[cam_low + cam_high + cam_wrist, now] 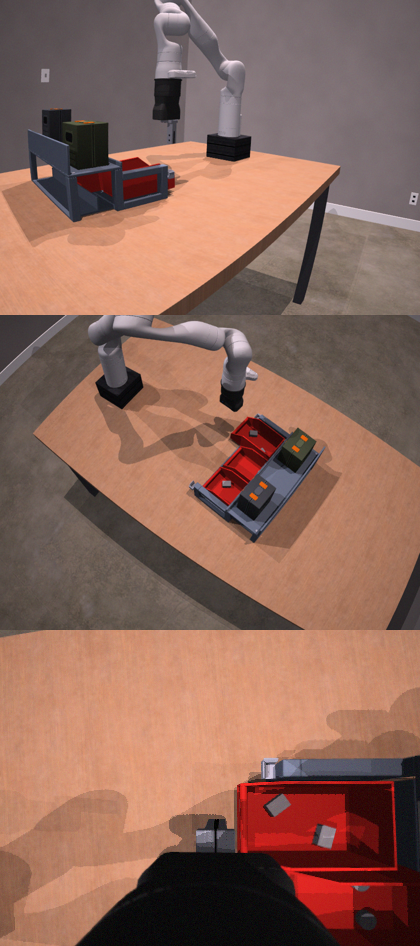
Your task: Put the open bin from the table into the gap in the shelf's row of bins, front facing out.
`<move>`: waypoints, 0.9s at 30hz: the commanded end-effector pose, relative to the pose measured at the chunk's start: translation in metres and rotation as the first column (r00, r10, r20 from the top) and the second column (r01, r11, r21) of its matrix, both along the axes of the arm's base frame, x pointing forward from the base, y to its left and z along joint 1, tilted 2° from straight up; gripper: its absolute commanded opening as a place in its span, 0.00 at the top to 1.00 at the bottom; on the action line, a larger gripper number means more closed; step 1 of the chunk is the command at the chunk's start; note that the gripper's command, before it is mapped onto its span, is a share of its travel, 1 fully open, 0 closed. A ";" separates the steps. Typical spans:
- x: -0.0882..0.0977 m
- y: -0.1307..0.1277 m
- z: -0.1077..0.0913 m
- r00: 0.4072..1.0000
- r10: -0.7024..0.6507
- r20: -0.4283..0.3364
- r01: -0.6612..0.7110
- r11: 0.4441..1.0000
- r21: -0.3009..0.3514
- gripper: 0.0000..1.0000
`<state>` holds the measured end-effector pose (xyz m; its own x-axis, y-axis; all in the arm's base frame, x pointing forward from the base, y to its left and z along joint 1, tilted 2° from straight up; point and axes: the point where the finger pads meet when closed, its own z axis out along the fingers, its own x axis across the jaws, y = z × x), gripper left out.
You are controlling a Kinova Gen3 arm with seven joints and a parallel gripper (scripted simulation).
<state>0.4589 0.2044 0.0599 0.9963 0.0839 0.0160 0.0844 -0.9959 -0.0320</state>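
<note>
The red open bin (257,436) sits at the far end of the row in the grey shelf (271,477). It sticks out farther in front than the two other red bins (246,462) (222,486) and looks tilted. Two grey parts (277,805) (325,836) lie in it. My gripper (171,132) points straight down and hovers well above the table, just in front of this bin's open front. In the wrist view its fingers (215,840) are shut together on nothing, just left of the bin's front edge (240,817).
A green box (297,448) and a black box (256,496) stand on the shelf's upper board. The shelf's end post (270,768) lies beside the bin. The arm's black base (118,386) stands at the table's far left.
</note>
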 end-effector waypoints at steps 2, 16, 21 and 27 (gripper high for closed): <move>0.001 0.000 0.001 1.000 0.000 0.002 0.000 1.000 0.000 1.00; 0.001 0.000 0.001 1.000 0.000 0.002 0.000 1.000 0.000 1.00; 0.001 0.000 0.000 1.000 0.000 0.002 0.000 1.000 0.000 1.00; 0.001 0.000 -0.004 1.000 0.000 0.001 0.000 1.000 0.000 1.00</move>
